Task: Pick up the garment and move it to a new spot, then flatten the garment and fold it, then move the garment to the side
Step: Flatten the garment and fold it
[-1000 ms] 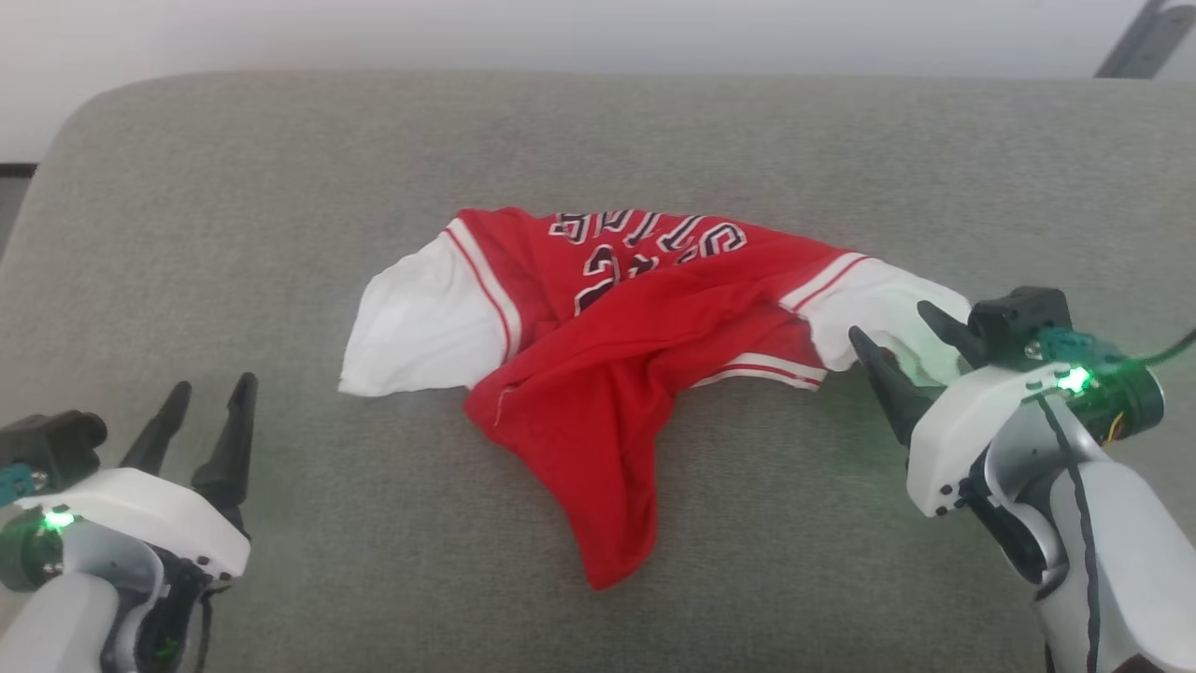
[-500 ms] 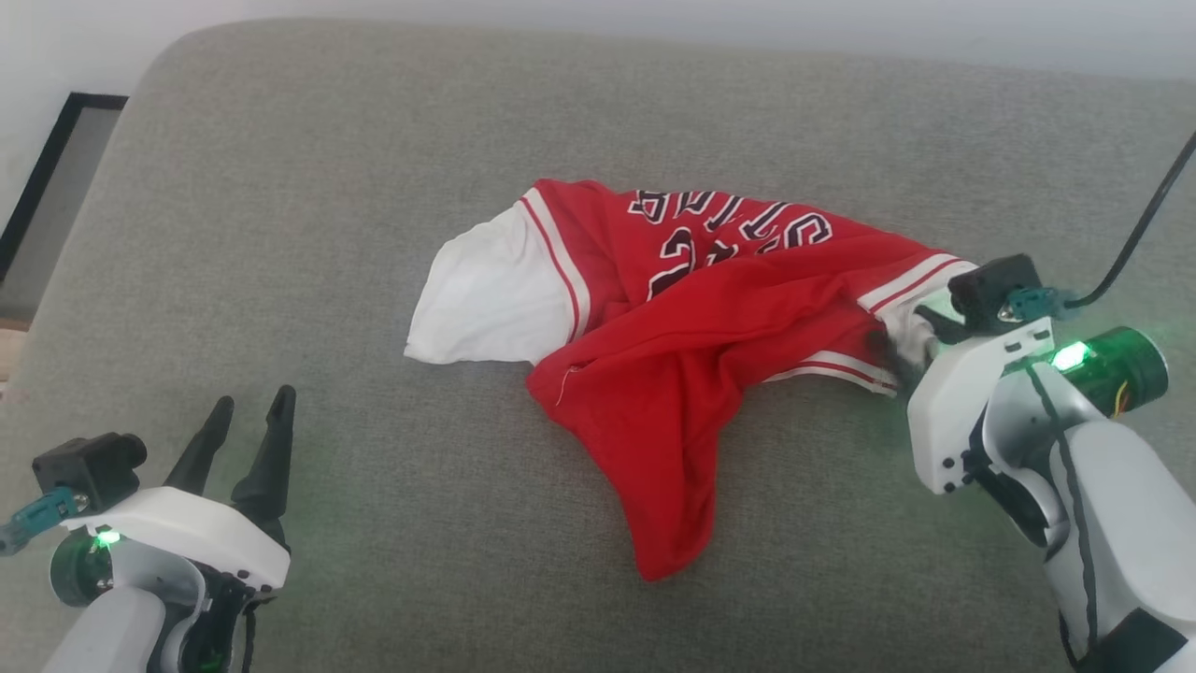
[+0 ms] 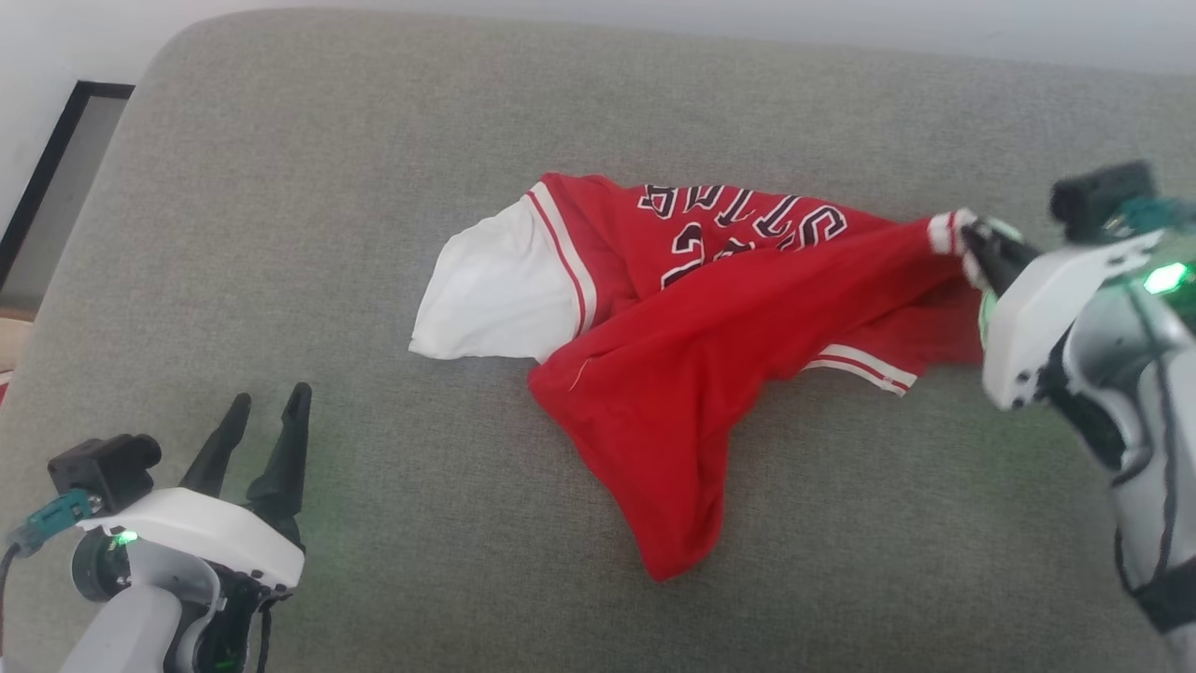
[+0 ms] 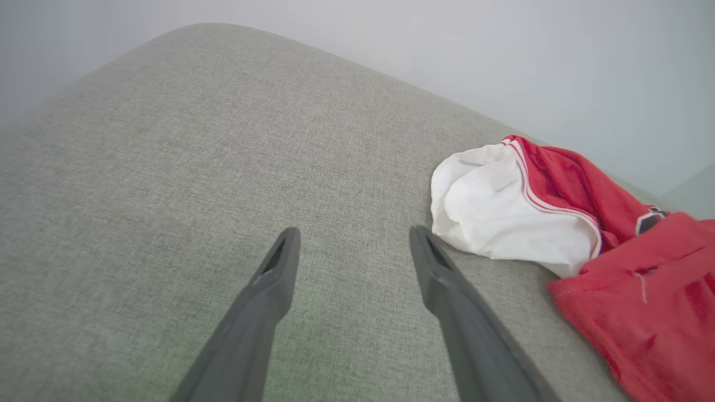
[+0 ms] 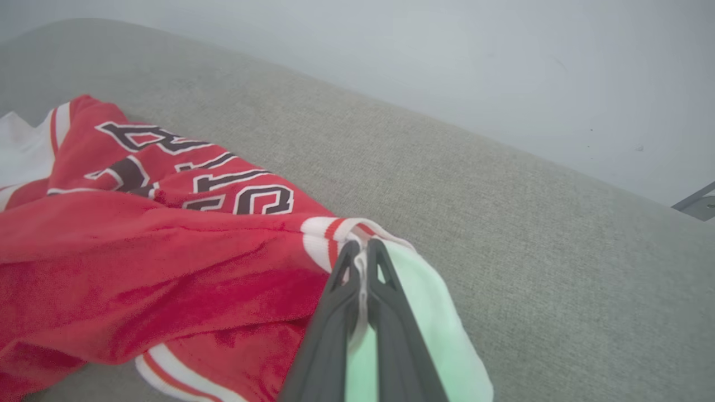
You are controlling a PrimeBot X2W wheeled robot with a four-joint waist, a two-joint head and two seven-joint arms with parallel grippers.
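The garment (image 3: 691,318) is a crumpled red jersey shirt with white sleeves, lying mid-cushion with its lettering toward the far side. My right gripper (image 3: 972,245) is shut on the garment's right white sleeve by the striped trim, and that end is raised off the cushion. In the right wrist view the two dark fingers (image 5: 385,290) pinch white cloth of the garment (image 5: 167,262) between them. My left gripper (image 3: 266,416) stands open at the lower left, apart from the garment, with nothing between its fingers. In the left wrist view the left gripper (image 4: 352,237) hovers over bare cushion, the garment's white sleeve (image 4: 503,212) to its right.
The garment lies on a wide grey fabric cushion (image 3: 374,187) with rounded far corners. A pale wall runs behind it. A dark-framed panel (image 3: 47,168) stands at the far left past the cushion's edge.
My right gripper has closed on the garment's right sleeve and drawn it to the right, pulling the cloth taut. The head camera has shifted. The left gripper stays open.
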